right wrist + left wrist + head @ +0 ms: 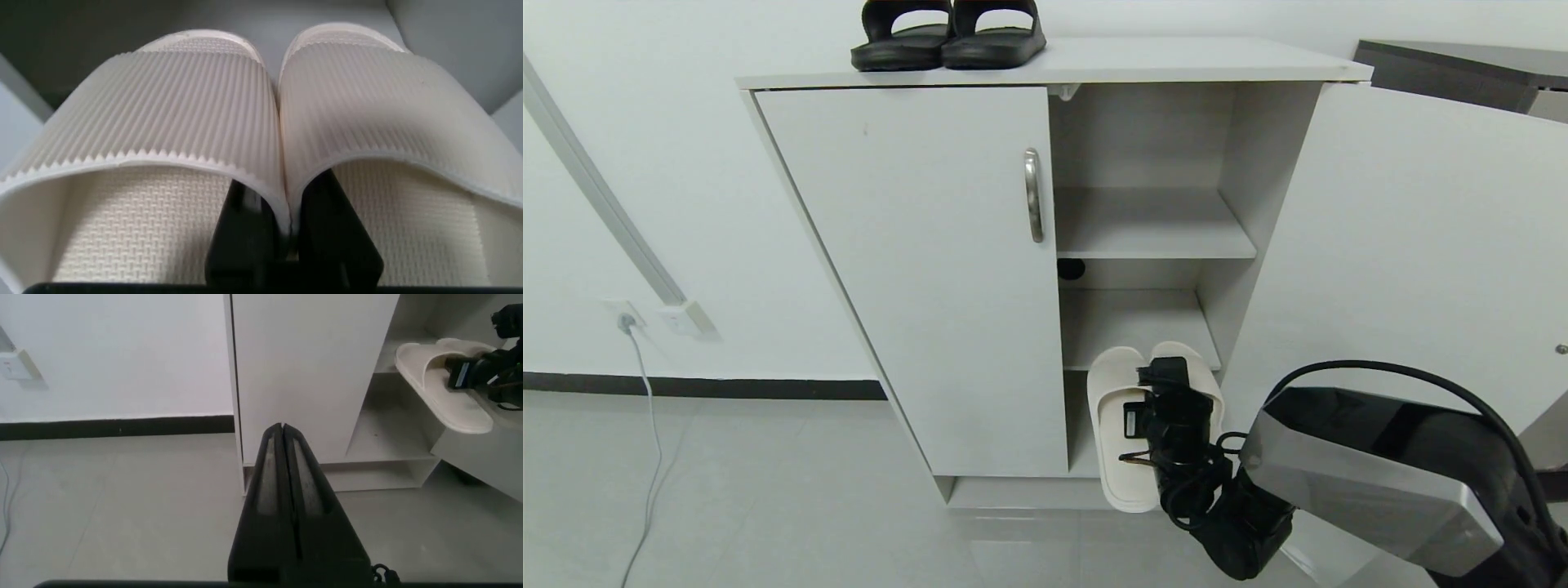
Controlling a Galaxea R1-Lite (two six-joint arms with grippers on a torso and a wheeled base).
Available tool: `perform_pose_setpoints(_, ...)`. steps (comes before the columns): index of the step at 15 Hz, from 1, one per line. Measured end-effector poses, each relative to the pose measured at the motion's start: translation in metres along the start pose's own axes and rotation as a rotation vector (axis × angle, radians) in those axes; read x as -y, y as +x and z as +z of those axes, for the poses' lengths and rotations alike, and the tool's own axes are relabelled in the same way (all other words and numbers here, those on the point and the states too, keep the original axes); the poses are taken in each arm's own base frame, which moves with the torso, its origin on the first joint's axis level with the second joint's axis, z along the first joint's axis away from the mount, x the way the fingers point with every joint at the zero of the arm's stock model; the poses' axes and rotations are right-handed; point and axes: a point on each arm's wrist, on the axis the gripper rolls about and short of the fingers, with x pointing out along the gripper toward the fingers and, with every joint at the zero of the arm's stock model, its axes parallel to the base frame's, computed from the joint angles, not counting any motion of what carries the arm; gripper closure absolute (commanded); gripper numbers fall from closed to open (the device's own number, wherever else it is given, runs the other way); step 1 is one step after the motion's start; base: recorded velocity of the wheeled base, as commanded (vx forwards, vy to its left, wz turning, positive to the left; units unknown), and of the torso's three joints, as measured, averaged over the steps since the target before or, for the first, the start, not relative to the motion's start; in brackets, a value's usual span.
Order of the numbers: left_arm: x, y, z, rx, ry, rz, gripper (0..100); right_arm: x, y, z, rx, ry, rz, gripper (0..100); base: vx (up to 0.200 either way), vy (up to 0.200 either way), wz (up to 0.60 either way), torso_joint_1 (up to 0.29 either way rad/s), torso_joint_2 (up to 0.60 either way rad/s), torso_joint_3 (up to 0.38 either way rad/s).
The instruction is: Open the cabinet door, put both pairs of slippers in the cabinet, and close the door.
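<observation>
The white cabinet [1054, 65] has its right door [1413, 245] swung open and its left door [915, 269] closed. A black pair of slippers [947, 37] sits on the cabinet top at the left. My right gripper [1168, 392] is shut on the white pair of slippers [1115, 433], pinching their inner straps [282, 163] together, at the opening of the cabinet's lower right compartments. The slippers' toes point into the cabinet. My left gripper [282, 449] is shut and holds nothing, low in front of the closed left door; the white pair of slippers [445, 384] shows off to its side.
Two bare shelves [1152, 224] show inside the open right half. A metal handle [1033, 196] is on the left door. A wall socket with a cable [629, 322] is at the left. Grey tiled floor [727, 490] spreads before the cabinet.
</observation>
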Motion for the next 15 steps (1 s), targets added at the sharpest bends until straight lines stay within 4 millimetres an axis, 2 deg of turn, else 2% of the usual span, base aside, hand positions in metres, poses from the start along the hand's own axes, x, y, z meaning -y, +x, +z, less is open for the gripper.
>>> perform_pose_setpoints(3, 0.0, 0.0, 0.0, 0.0, 0.0, 0.001, 100, 0.002, 0.003, -0.012, -0.017, -0.02, -0.007, 100, 0.0, 0.0, 0.0, 0.0, 0.0, 0.0)
perform_pose_setpoints(7, 0.0, 0.0, 0.0, 0.0, 0.001, 0.0, 100, 0.003, 0.003, -0.017, -0.025, -0.026, -0.008, 100, 0.0, 0.0, 0.0, 0.0, 0.0, 0.0)
perform_pose_setpoints(15, 0.0, 0.0, 0.0, 0.0, 0.001, 0.0, 100, 0.004, 0.004, -0.016, -0.024, -0.025, -0.009, 100, 0.2, 0.0, 0.0, 0.005, 0.0, 0.001)
